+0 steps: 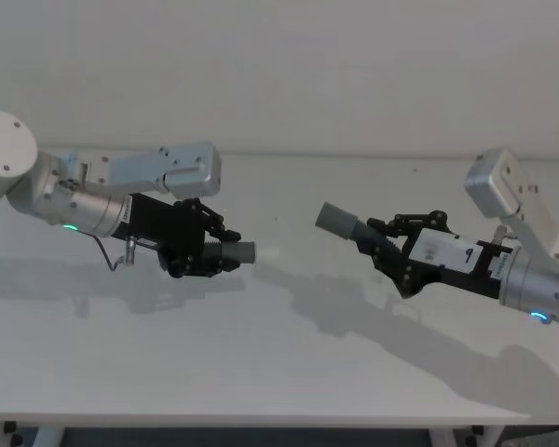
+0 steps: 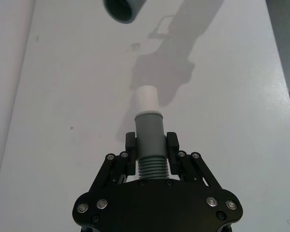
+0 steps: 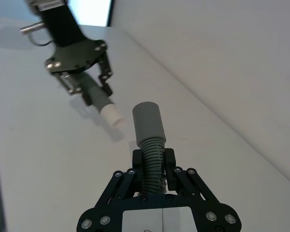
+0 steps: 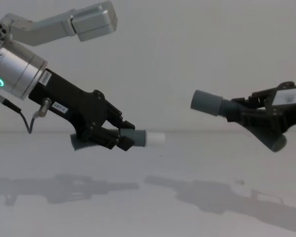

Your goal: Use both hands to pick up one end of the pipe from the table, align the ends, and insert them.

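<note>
In the left half of the head view, the left pincer (image 1: 222, 255) hangs above the white table (image 1: 261, 363) and is closed on the ribbed part of the first pipe piece (image 1: 214, 252). The smooth grey collar (image 1: 243, 251) of this piece comes out of the fingers toward the middle of the frame. The white plug tip (image 4: 156, 138) at its end shows a little right of centre in the chest view. This piece lies almost level, and its ribbed tail comes out behind the pincer on the left. Between the two pieces there is an open gap, so the ends do not touch. Right of centre, the wide socket cuff (image 1: 336, 222) of the second pipe piece (image 1: 371, 238) points to the left, toward the plug, and it sits somewhat higher in the frame than the plug tip. The right pincer (image 1: 396, 244) grips this piece on its ribs just behind the cuff, in the right half of the frame, and is also off the table. In the chest view the far end of this piece hangs below the pincer near the right edge. Dark shadows (image 1: 335, 312) of both arms lie on the table under them.
</note>
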